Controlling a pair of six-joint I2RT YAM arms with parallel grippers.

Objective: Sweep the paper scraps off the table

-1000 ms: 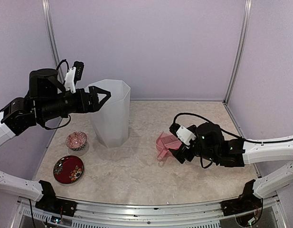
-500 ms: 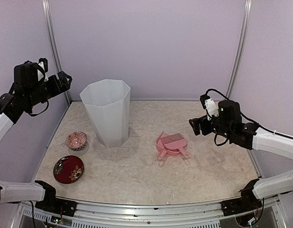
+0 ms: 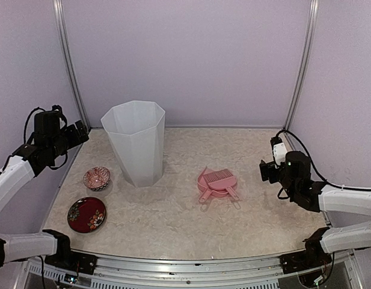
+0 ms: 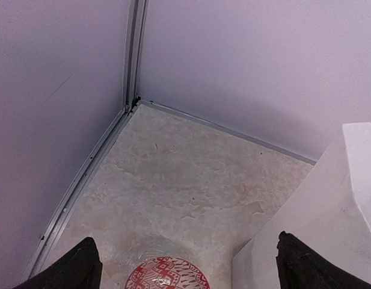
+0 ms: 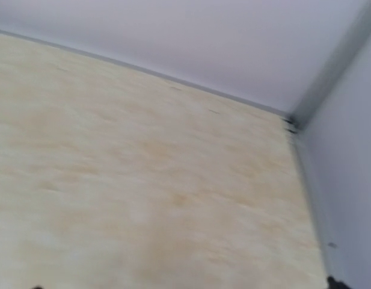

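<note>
Both arms have pulled back, and the left one has dropped lower than it was a moment ago. A second ago the left gripper (image 3: 82, 131) was right at the rim of the white bin (image 3: 139, 144). Now it hangs in the air well to the left of the bin. The right gripper (image 3: 267, 171) was in the air by the pink dustpan (image 3: 207, 184) then. Now it is far to the right of the bin, past the dustpan, and not touching it.

The left gripper's fingers (image 4: 83, 268) are spread wide with nothing between them. In its own camera the bin's side is on the right and the small red bowl (image 4: 166, 274) peeks in below. The right gripper is spread wide too and holds nothing. Its camera is blurry and shows only bare table (image 5: 143, 180) and a corner of the walls.

The bin stands upright on the table. The dustpan lies to the right of the bin and a bit nearer, with the pink brush (image 3: 221, 176) lying on it. The small red bowl sits just left of the bin's foot. The red plate (image 3: 86, 214) lies nearer still, also left of the bin. I cannot tell where the paper scraps are.
</note>
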